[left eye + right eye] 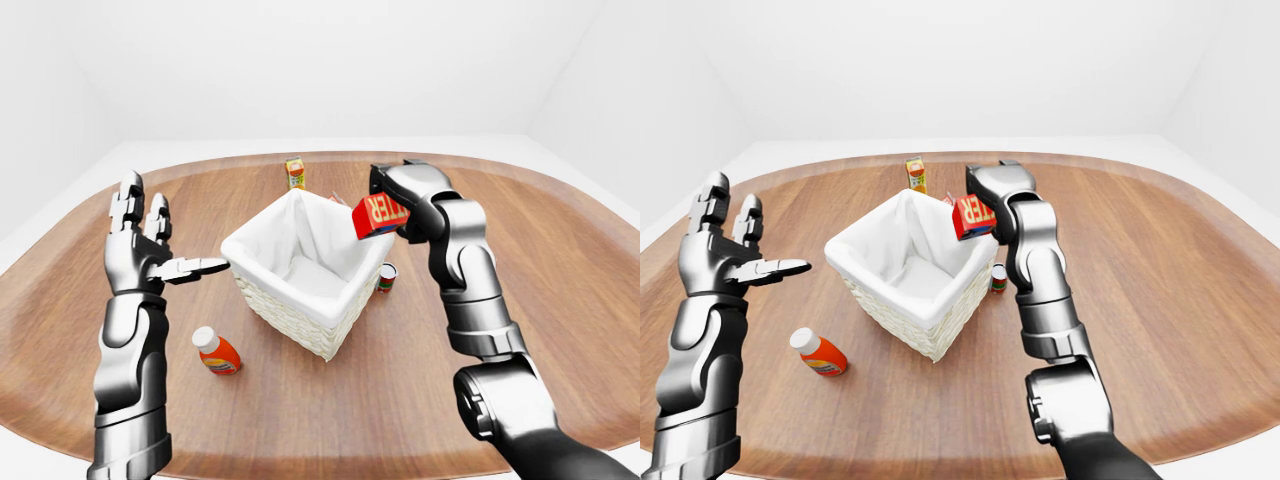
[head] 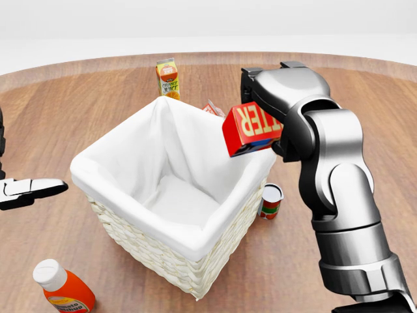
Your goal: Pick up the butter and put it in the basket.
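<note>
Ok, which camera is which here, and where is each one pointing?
Head view: on the robot's head, angled down close onto the basket; the right hand holding the butter above the basket's right rim, only the left hand's fingers at the left edge.
Left-eye view: head-mounted, wider, over the whole round table; both arms show.
Right-eye view: same scene, shifted slightly.
All three share basket, butter and the ketchup bottle.

Lighting: bright, even, diffuse, from above; white surround. Shadows: soft, faint, under basket [image 2: 189,248] and bottle [image 2: 65,293] on table [image 2: 78,111]. Glare: mild sheen on metal arms. Focus: sharp throughout. Eye views: wide-angle stretching at edges.
</note>
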`<state>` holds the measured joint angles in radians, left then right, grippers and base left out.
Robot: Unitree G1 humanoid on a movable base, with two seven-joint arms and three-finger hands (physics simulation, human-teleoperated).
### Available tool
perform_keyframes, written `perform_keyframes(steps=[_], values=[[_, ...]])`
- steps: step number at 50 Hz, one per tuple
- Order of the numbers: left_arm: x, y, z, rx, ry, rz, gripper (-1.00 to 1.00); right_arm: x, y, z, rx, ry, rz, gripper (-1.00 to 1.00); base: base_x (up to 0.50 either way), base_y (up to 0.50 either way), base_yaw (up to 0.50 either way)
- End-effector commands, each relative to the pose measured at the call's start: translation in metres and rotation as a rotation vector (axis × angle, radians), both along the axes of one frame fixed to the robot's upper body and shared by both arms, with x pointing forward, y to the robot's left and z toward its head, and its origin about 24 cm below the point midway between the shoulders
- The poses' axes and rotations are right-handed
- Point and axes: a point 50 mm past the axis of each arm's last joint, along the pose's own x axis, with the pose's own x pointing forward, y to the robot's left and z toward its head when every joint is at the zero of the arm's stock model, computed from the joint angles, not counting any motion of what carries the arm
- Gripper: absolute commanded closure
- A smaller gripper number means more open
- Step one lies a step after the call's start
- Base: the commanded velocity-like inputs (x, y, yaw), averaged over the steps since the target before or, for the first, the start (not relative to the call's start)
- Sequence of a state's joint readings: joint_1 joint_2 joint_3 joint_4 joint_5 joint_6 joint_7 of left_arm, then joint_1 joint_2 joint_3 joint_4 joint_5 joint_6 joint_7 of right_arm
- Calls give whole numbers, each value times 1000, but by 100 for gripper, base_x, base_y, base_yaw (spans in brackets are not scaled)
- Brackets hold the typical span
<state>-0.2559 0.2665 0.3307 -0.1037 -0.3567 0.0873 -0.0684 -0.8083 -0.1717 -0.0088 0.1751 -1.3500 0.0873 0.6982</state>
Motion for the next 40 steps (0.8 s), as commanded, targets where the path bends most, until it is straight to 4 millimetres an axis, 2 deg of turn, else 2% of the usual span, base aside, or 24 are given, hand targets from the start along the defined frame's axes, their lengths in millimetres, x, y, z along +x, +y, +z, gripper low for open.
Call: perform_keyframes(steps=[1,13,24,40], values=[[1,3,-7,-9,29,3,-100,4,29,5,25,13,82,100,0,0,0],[0,8,-10,-16,40,11,-100,11,62,-2,118,111,208,100,0,0,0],[2,11,-15,-23,65,10,-100,14,90,7,281,16,306,100,0,0,0],[6,11,-25,-31,111,5,-100,15,108,5,482,-74,344,100,0,0,0]])
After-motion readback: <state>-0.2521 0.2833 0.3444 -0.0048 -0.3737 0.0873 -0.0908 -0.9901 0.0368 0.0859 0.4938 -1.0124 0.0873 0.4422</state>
